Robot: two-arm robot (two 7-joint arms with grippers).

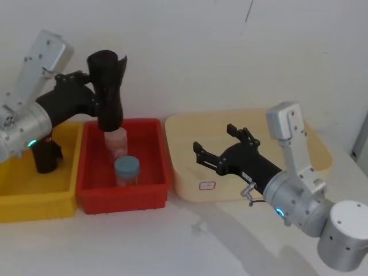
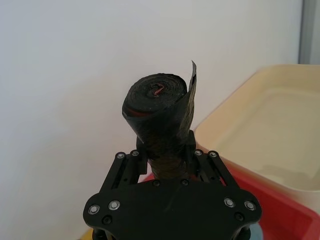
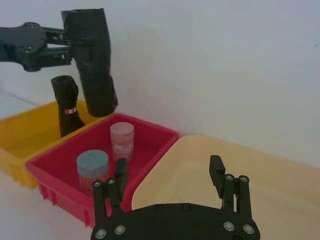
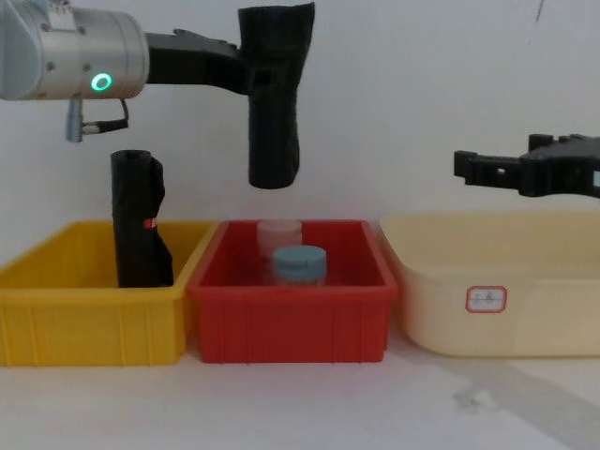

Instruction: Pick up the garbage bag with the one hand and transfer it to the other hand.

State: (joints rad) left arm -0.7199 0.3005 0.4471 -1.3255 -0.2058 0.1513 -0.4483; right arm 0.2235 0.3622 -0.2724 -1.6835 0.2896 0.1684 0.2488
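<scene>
Landmark: red bin (image 1: 123,194), middle of three bins on the tabletop.
Bag (image 1: 108,92): held in the air above the red bin's back left part, clear of the bin and its contents.
Long axis: close to upright; the upper end is gripped and the lower end hangs free over the red bin.
Left pincer (image 1: 99,99): clamped tight across the bag's upper part, reaching in from left of the red bin.
Right pincer (image 1: 214,138): spread wide with nothing in it, hovering right of the red bin, over the cream bin (image 1: 184,172).
Key relation: the bag lies leftward of the right pincer, well apart. In the chest view the bag's free lower part is seen at about the pincer's height. The open jaws are pointed toward the red bin's side.
Judgement: pickup is taken as done and the handover as not yet begun. The gap above the red bin would have to be closed first.
Count, bins: three (the third is the yellow bin (image 1: 34,204)).
Count, black bundles: two; the second bundle (image 1: 45,154) stands in the yellow bin, left of the red bin.
Count, jars: two, inside the red bin.
Count, pincers: two.
</scene>
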